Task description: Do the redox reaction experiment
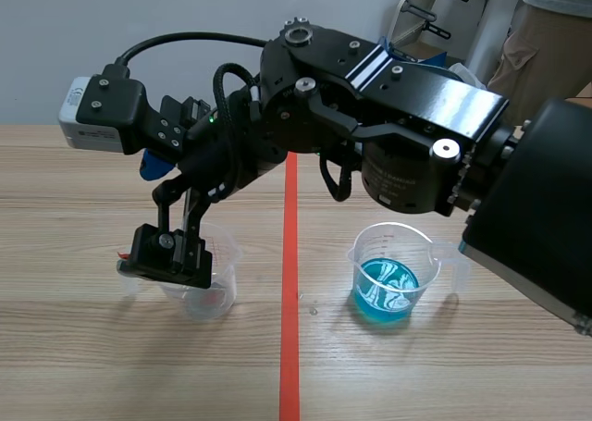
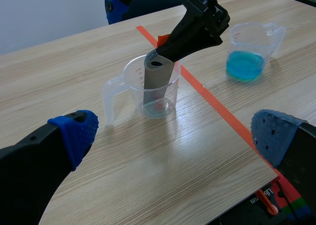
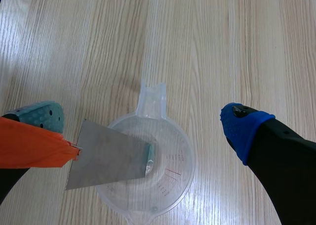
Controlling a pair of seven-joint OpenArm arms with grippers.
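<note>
Blue-padded, spread wide, clasping nothing: left gripper, low over the wooden table. Just ahead, clear beaker with grey metal sheet leaning tilted inside. Over it, right gripper, fingers parted wide, one beside the sheet's upper edge. Farther on, past the orange-red tape line, second beaker holding blue liquid.

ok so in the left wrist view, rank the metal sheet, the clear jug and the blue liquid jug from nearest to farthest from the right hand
1. Metal sheet: right at the tips of the right hand, standing in the jug.
2. Clear jug: just under the hand, around the sheet.
3. Blue liquid jug: farthest, across the red line.
</note>
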